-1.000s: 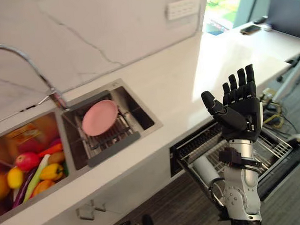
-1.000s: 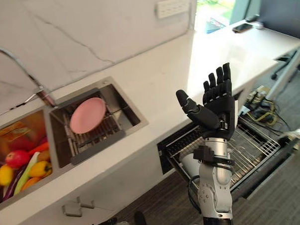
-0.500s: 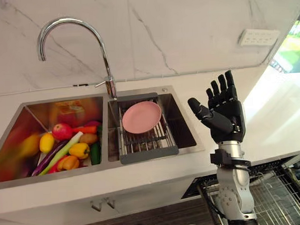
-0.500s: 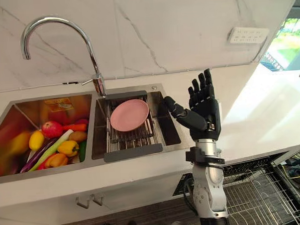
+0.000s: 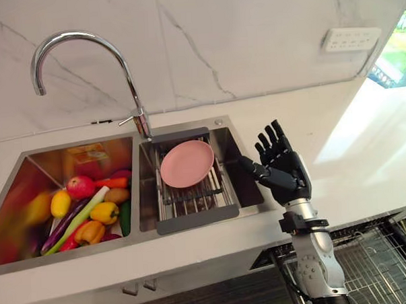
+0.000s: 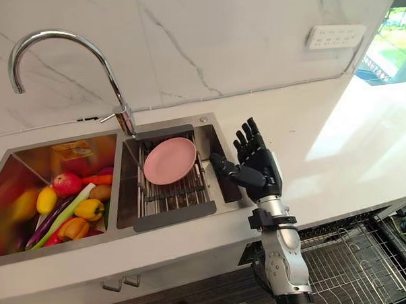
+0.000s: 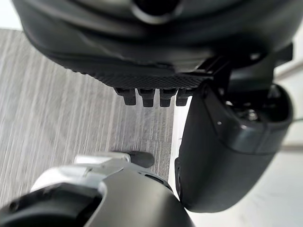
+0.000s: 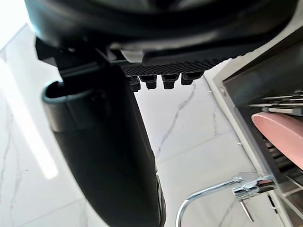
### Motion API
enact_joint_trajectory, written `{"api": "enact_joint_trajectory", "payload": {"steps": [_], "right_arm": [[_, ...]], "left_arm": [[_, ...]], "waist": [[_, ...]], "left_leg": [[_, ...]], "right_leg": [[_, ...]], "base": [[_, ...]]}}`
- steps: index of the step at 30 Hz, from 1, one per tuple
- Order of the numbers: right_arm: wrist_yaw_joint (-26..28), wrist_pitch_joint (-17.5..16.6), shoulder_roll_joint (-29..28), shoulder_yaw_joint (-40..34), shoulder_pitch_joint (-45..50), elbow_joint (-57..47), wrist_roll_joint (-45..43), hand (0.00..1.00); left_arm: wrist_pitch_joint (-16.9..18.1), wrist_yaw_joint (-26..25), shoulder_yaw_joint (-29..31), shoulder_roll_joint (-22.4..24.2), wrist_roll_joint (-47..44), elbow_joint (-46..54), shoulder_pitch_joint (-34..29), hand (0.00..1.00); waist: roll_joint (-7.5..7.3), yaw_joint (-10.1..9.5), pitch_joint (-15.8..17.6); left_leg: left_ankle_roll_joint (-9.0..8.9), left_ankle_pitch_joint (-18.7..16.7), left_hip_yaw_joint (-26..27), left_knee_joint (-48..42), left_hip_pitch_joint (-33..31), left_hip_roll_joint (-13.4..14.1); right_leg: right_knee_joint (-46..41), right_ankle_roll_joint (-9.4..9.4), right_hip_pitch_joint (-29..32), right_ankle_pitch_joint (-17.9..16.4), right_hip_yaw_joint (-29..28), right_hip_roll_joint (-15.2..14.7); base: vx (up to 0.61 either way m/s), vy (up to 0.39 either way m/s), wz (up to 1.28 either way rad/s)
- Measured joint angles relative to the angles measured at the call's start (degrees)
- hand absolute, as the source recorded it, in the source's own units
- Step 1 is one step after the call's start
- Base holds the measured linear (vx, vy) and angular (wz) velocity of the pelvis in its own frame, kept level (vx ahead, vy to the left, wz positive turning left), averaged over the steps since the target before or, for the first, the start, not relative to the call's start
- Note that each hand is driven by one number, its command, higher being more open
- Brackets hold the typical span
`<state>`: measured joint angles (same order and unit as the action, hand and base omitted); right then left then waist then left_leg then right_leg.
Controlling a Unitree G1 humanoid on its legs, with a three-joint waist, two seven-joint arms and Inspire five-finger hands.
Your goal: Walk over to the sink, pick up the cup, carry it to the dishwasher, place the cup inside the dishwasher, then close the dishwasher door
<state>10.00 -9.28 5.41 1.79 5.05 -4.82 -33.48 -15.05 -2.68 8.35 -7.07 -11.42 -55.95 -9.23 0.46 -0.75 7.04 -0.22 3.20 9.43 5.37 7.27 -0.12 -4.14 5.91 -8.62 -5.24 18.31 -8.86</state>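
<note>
My right hand (image 5: 285,172) stands raised and open, palm towards the sink (image 5: 240,157), over the right basin's right edge, holding nothing. In the right wrist view its fingers (image 8: 161,82) are straight beside the thumb (image 8: 104,156), with the faucet (image 8: 213,194) and the pink plate (image 8: 279,132) past them. That pink plate (image 5: 187,163) leans on a wire rack (image 5: 191,199) in the right basin. My left hand (image 7: 156,71) points down at the grey floor, fingers straight and empty. The pulled-out dishwasher rack (image 5: 373,262) shows at the lower right, below the counter.
The left basin holds several fruits and vegetables (image 5: 84,207). A tall curved faucet (image 5: 83,39) rises between the basins. The white counter (image 5: 324,140) runs to the right, with a wall socket (image 5: 352,38) on the marble wall above it.
The camera has swung from the dishwasher round to the sink. My right hand has dropped lower and tipped forward towards the right basin, still open.
</note>
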Motion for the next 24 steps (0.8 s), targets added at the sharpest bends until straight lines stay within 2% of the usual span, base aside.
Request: {"api": "enact_joint_trajectory", "payload": {"steps": [2, 6, 10, 15, 17, 24], "right_arm": [[-1.74, 0.04, 0.14, 0.8, -0.43, 0.15, 1.43, 1.0], [-7.0, 1.98, 2.07, 1.98, -4.65, 1.5, 15.0, 1.0], [-8.65, 3.07, 5.05, 1.95, -6.47, 1.74, 25.28, 1.0], [-7.65, 5.18, 7.76, 1.95, -9.14, 1.79, 34.2, 1.0], [-5.7, 6.68, 9.37, 2.02, -10.38, 2.06, 36.51, 1.0], [-1.2, 8.75, 12.38, 2.8, -11.91, 4.45, 44.27, 1.0]], "left_arm": [[0.64, 0.5, 0.01, -0.04, -1.99, 0.11, -0.44, 1.0], [1.45, 0.67, 0.18, -0.05, -8.64, 0.19, -1.35, 1.0], [2.18, 0.66, 0.4, 0.12, -8.78, 0.74, -2.4, 1.0], [1.76, 0.44, 1.01, 0.16, -6.44, 1.92, -2.56, 1.0], [1.39, 0.44, 1.44, 0.05, -6.42, 2.02, -2.63, 1.0], [0.16, 0.21, 2.97, -1.04, -5.3, 2.65, -2.64, 1.0]], "waist": [[0.01, -0.33, 0.0], [0.04, -2.57, 0.01], [-0.15, -3.15, 0.01], [-0.61, -3.18, -0.08], [-1.28, -3.25, -0.19], [-3.34, -3.28, -0.36]], "left_leg": [[-0.05, 0.25, -1.11, -0.15, -0.74, -0.02], [-0.62, 0.35, -1.12, -0.31, -0.85, 0.33], [-1.86, 0.1, -1.17, -0.3, -0.94, 0.42], [-2.2, -0.04, -1.16, 0.0, -0.92, 0.12], [-2.2, -0.04, -1.16, 0.02, -0.93, -0.14], [-2.01, 0.09, -1.09, 0.03, -0.96, -0.98]], "right_leg": [[0.0, 0.02, 0.1, -0.01, 1.46, -0.1], [-0.21, 0.03, 0.4, -0.01, 2.67, -0.06], [-1.07, 0.04, 0.43, -0.01, 4.2, -0.41], [-1.78, 0.09, 0.38, -0.04, 5.42, -1.06], [-1.87, 0.16, 0.25, -0.01, 5.72, -1.39], [-1.82, 0.69, -0.29, 0.25, 6.92, -2.43]], "base": [[0.02, -0.017, 0.27], [0.01, -0.004, 0.03], [-0.01, -0.006, 0.07], [-0.03, 0.01, 0.03], [-0.02, 0.029, 0.06], [-0.01, 0.026, 0.07]]}}
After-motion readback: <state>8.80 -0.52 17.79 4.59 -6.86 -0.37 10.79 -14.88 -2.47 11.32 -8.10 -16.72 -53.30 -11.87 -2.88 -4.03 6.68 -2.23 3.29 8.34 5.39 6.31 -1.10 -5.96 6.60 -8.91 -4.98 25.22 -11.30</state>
